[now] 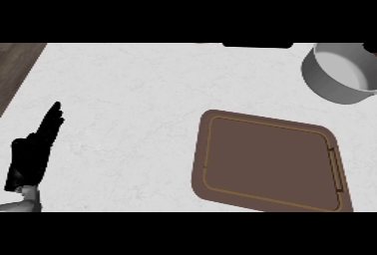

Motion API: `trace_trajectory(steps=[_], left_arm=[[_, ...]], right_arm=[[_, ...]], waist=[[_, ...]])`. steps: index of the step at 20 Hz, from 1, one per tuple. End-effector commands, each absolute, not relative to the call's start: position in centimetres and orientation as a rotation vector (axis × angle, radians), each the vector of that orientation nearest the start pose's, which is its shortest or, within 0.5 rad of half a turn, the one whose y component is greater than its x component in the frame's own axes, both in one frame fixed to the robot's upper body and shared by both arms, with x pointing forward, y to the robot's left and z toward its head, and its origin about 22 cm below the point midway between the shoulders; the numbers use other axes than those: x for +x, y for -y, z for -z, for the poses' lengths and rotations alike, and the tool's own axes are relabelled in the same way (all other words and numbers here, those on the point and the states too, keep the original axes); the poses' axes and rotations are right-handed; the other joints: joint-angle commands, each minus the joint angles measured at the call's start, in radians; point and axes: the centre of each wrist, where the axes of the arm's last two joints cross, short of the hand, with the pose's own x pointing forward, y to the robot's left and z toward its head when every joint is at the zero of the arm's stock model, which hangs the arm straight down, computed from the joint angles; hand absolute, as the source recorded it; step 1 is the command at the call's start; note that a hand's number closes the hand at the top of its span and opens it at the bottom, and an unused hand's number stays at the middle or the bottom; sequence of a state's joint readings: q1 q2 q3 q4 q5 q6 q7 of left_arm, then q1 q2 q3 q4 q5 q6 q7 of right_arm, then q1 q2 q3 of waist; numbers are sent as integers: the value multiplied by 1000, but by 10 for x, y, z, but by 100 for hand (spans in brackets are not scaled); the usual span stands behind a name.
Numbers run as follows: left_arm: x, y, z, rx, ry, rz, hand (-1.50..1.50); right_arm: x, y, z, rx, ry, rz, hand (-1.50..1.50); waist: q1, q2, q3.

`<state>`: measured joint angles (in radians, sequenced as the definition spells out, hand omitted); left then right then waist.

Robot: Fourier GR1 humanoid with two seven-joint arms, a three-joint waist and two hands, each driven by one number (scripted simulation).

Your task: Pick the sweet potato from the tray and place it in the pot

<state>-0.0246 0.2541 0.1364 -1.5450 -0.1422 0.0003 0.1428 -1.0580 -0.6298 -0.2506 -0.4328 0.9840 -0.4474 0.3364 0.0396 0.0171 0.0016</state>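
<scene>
Left hand (33,149) rests released, fingers straight. Tray (269,162) far to its right, bare; pot (338,74) beyond. Sweet potato, right hand just show over the pot at the upper right edge: release into the pot next.

Brightness: bright and even across the white counter (132,99).
Source: no lamp shows; the light looks diffuse, from above.
Shadows: faint; the tray (269,162) throws only a thin dark edge along its left and lower rim.
Pot (340,74): outer wall shaded grey, inside paler, a soft gradient with no hard highlight.
Glare: nothing blown out on the counter.
Left hand (33,149): a flat black shape, hardly any surface detail.
Wood (18,64): darker strip at upper left.
</scene>
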Motion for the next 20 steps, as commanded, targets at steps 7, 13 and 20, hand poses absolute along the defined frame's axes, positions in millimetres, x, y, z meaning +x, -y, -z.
trace_trajectory(steps=[7, 13, 20], left_arm=[[245, -315, -22, 385, 1425, 197, 0], [259, -303, -26, 372, 1454, 201, 0], [265, -305, -30, 368, 1445, 197, 0]], right_arm=[[408, 443, -168, -1621, 988, -336, 150], [407, 433, -131, -1416, 1054, -155, -150], [404, 446, -147, -1341, 1186, -113, -150]], waist=[[43, 18, 2], [47, 29, 6], [47, 30, 7]])
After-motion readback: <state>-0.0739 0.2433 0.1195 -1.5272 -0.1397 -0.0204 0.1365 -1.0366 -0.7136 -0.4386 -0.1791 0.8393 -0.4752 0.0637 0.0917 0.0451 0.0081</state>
